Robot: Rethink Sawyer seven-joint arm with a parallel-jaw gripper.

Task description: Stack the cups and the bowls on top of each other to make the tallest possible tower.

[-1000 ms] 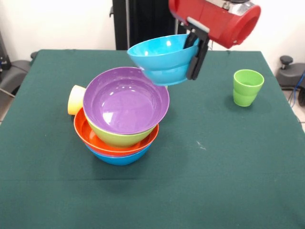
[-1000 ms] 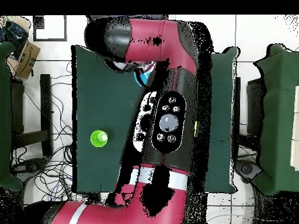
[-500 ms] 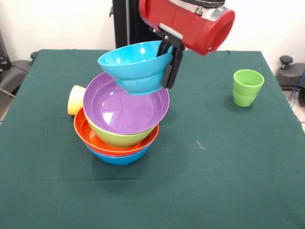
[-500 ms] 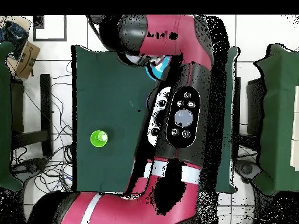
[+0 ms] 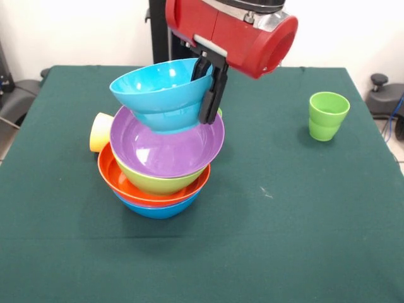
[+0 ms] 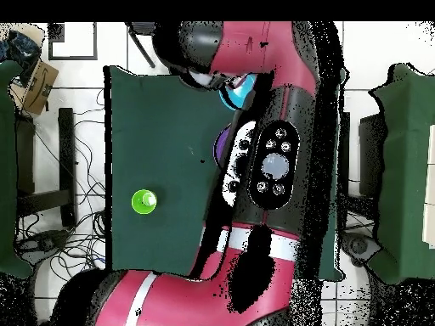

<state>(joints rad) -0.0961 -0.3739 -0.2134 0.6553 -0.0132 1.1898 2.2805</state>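
Turquoise bowl (image 5: 163, 93), pinched by its 3 o'clock rim in gripper (image 5: 210, 88), tilted, hovering just above the purple bowl (image 5: 167, 142) atop tower (image 5: 158, 183), offset toward 11 o'clock of its centre.

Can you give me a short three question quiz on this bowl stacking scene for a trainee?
1. True or false: the tool grips the turquoise bowl by its rim.
2. Which bowl is lowest in the tower? A. purple bowl B. blue bowl C. orange bowl
3. Fill in: standing alone on the green table, away from the tower, is the ____ cup.

Key: 1. True. 2. B. 3. Green.
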